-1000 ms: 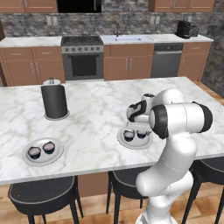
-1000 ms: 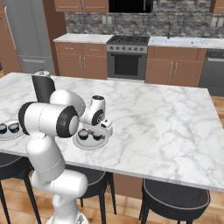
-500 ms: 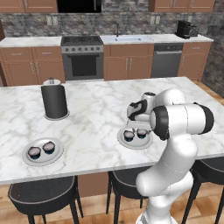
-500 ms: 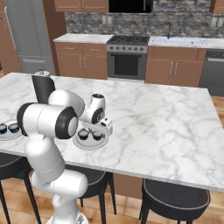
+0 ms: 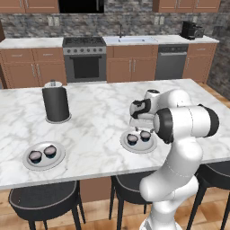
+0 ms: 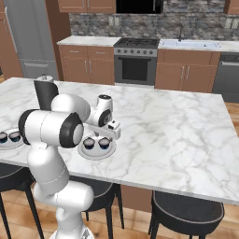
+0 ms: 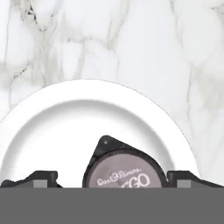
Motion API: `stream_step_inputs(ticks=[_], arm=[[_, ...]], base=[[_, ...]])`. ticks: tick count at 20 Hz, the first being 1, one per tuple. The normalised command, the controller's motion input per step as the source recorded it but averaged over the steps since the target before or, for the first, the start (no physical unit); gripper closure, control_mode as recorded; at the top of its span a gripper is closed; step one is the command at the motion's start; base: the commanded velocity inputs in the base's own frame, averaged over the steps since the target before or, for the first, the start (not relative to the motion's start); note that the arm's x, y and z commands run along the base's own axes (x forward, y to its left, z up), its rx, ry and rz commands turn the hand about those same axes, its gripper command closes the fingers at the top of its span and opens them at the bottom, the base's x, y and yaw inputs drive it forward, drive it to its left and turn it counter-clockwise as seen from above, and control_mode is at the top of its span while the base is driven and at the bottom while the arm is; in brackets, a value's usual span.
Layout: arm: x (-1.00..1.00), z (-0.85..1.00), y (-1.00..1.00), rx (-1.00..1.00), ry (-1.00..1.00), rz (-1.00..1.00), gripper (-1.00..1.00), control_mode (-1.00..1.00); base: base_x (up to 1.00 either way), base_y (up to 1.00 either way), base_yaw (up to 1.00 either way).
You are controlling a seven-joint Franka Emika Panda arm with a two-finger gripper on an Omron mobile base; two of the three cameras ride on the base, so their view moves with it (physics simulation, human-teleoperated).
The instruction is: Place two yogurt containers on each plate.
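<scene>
My gripper [image 7: 111, 181] hangs over the near plate [image 5: 138, 144], fingers spread wide either side of one yogurt cup [image 7: 124, 170], not gripping. Second cup [image 5: 132, 139] beside it; the far plate [image 5: 44, 157] carries the other two cups [image 5: 42, 154].

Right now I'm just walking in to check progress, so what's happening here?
The arm's gripper hangs over the near plate, jaws spread on either side of one yogurt container. That plate holds two containers, and so does the far plate on the marble island.
</scene>
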Motion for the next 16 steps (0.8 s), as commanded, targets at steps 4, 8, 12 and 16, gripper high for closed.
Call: stream_step_inputs(ticks=[4, 8, 12, 16], arm=[[0.00, 0.30, 0.00, 0.00, 0.00, 0.00, -1.00, -1.00], [-0.36, 0.28, -0.08, 0.00, -0.03, 0.00, -1.00, -1.00], [-0.72, 0.31, -0.23, 0.00, -0.03, 0.00, -1.00, -1.00], [-1.00, 0.22, -0.16, 0.00, 0.00, 0.00, -1.00, -1.00]], base=[[0.00, 0.00, 0.00], [0.00, 0.00, 0.00], [0.00, 0.00, 0.00], [0.00, 0.00, 0.00]])
